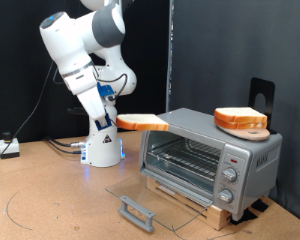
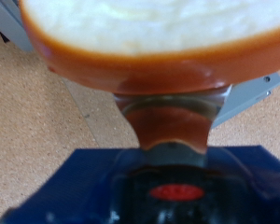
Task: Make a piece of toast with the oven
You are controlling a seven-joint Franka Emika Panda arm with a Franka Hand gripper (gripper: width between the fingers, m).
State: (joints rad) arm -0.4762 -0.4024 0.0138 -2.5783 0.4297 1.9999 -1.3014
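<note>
While aloft beside the open oven [image 1: 205,155], pincer [image 1: 118,122] closed tight around a spatula carrying the piece of toast [image 1: 142,122].

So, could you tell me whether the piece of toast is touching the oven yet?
Cannot tell. In the exterior view the piece of toast overlaps the oven's top corner, with no gap or contact plain; the wrist view doesn't settle it.

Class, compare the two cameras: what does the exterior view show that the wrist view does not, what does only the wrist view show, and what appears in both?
Only the exterior view shows the oven with its glass door folded open, the stack of slices on its roof, and the arm. Only the wrist view shows the crust edge close up, resting on the spatula held in the gripper. Both show the piece of toast held in the air.
</note>
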